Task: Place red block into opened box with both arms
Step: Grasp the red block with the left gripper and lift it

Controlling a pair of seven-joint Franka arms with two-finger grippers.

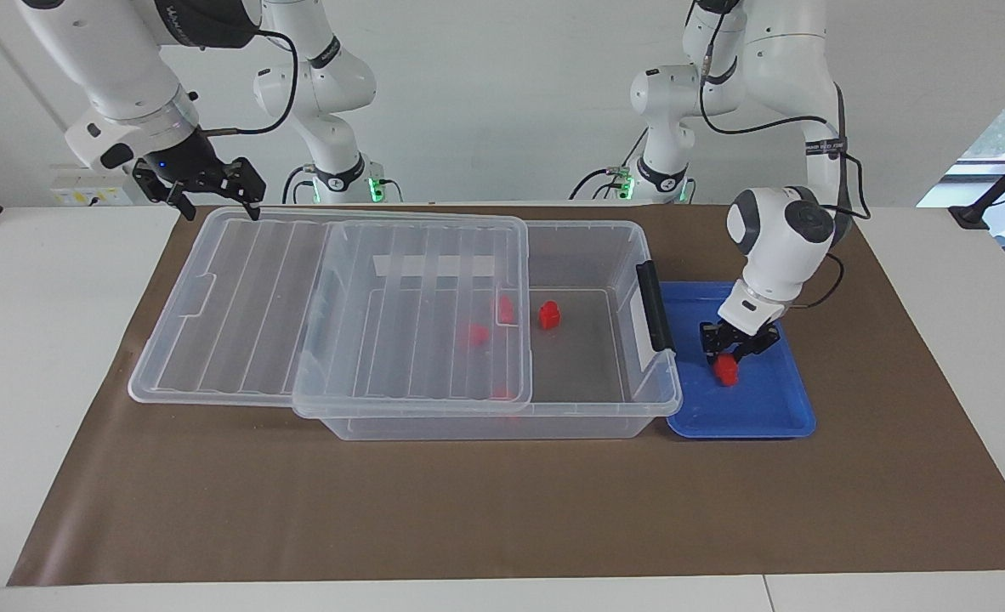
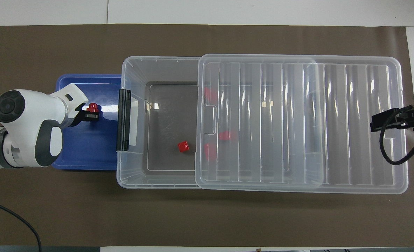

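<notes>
Starting at the right arm's end of the table, we see the right gripper raised over the outer end of the lid, its fingers spread wide and holding nothing; this arm waits.

The ribbed clear lid is slid partly off the box, covering the half toward the right arm and overhanging the brown mat, so the half toward the left arm lies open.

Inside the box we count four red blocks. One loose block lies in the uncovered part. Three more show blurred through the lid, and we cannot make out their shapes.

A black clip handle sits on the box's end wall, just beside the blue tray, which touches the box at the left arm's end.

In the tray is the single red block of the task. The left gripper is down in the tray with its fingers pressed in on this block, pinching it at its top while it sits on the tray floor.

So we count five red blocks, one box, one lid, one tray, and two working grippers.

The two arms' white bases stand at the table's robot end.
</notes>
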